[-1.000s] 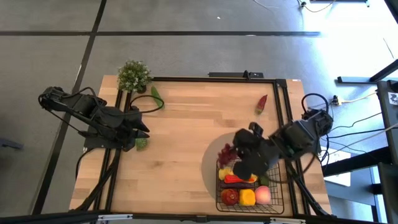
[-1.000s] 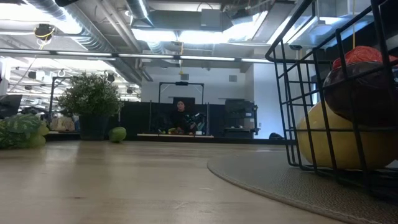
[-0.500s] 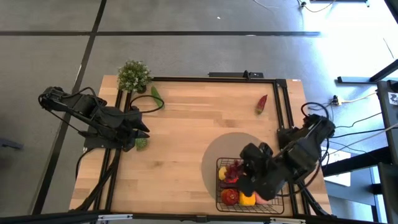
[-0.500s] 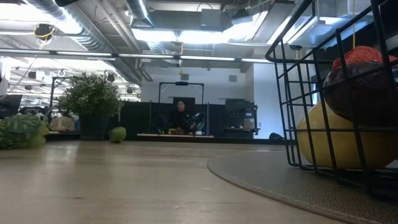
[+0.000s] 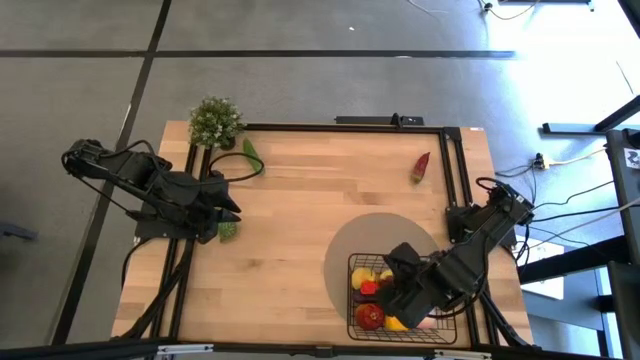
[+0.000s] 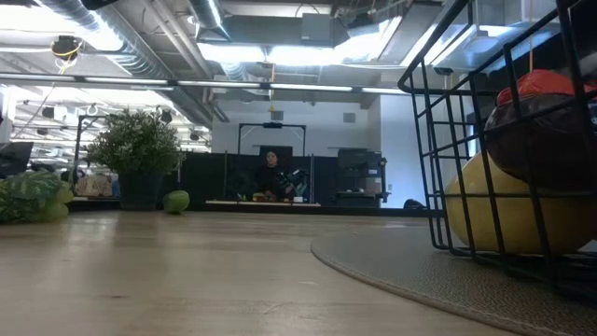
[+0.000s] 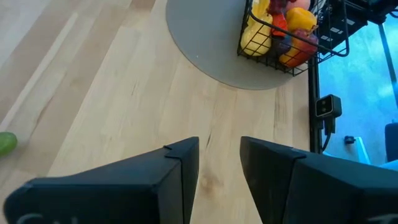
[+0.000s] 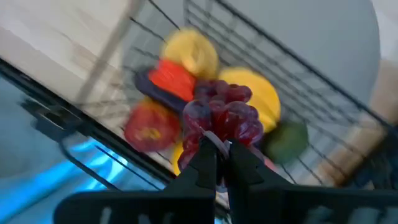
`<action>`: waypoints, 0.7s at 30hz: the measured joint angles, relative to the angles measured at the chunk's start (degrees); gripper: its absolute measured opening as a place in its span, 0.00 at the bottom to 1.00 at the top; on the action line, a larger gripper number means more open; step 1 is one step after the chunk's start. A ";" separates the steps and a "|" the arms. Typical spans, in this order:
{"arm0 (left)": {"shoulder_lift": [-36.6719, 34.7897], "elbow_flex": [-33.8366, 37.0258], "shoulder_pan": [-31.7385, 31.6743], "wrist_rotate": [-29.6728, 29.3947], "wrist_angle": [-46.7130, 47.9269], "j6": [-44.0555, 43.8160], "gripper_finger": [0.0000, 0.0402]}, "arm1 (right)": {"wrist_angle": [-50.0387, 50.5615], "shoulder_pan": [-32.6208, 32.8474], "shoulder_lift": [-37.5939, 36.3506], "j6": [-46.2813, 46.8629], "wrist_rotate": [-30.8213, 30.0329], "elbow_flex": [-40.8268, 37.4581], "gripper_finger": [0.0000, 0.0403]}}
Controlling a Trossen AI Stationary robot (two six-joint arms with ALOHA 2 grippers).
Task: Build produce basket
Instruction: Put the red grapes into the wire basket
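Note:
The black wire basket (image 5: 352, 262) stands on a round grey mat (image 5: 360, 240) at the near right and holds a red apple (image 8: 149, 127), yellow fruit (image 8: 189, 53) and other produce. My right gripper (image 5: 398, 290) hangs over the basket, pointing down, shut on a bunch of purple grapes (image 8: 222, 117). My left gripper (image 5: 226, 208) waits open at the table's left edge, with nothing between its fingers (image 7: 180, 168). Green grapes (image 5: 228, 229) lie on the table just beside it. A cucumber (image 5: 250, 155) and a red chili (image 5: 422, 166) lie near the far edge. My right gripper pinches the top of the purple grape bunch (image 8: 214, 138) between its two fingertips, coming from above and pointing down. The bunch hangs below the fingers, over the fruit in the basket. Whether it touches that fruit, I cannot tell.
A bushy potted plant (image 5: 215, 121) stands at the far left corner. Bare wood lies across the middle of the table, between the two arms. In the low view the basket's wires (image 6: 438, 140) fill the right side.
My right gripper has gone toward the table's near edge and down, from the basket's far side to a spot over the basket. Its wrist has rolled. It has stayed shut on the purple grapes, which came along.

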State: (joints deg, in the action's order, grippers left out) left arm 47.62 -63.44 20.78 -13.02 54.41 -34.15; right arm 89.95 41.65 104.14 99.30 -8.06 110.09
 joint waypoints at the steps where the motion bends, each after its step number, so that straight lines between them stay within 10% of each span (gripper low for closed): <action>1: 0.00 0.00 0.00 0.00 0.00 0.00 0.26 | 0.03 0.00 0.00 0.65 1.60 -0.79 0.00; 7: 0.00 0.00 -0.02 0.00 0.00 -0.23 0.26 | 0.11 0.02 0.00 0.95 10.98 -3.69 0.00; 21: 0.00 0.02 -0.02 -0.02 -0.03 -0.46 0.26 | 0.07 1.19 -3.92 0.99 12.37 -4.31 0.00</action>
State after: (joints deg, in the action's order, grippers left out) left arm 47.62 -63.42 20.75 -13.04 54.38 -34.61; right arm 90.02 42.84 100.22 100.29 4.31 105.78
